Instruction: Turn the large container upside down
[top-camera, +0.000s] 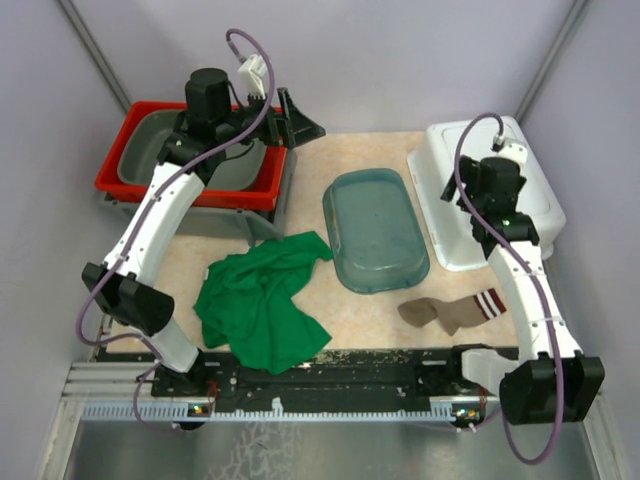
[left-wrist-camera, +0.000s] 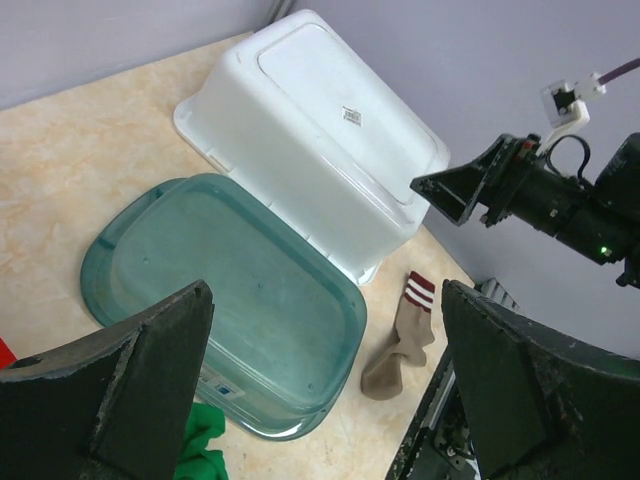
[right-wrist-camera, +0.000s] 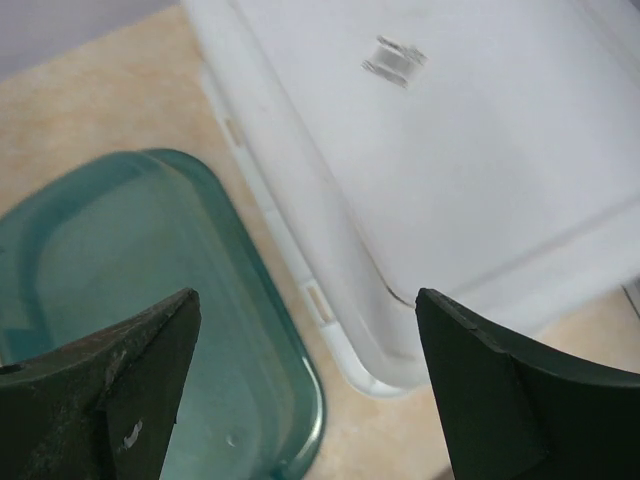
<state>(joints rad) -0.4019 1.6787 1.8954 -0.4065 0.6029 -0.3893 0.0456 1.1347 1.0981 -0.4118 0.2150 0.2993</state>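
The large white container lies bottom up at the back right, a small label on its base; it also shows in the left wrist view and the right wrist view. My right gripper is open and empty, hovering over the white container's left rim, and also shows in the left wrist view. My left gripper is open and empty, raised at the back left beside the red bin, looking down across the table.
A teal see-through container sits bottom up mid-table, close beside the white one. A red bin holding a grey tub stands back left. A green cloth and a striped brown sock lie near the front.
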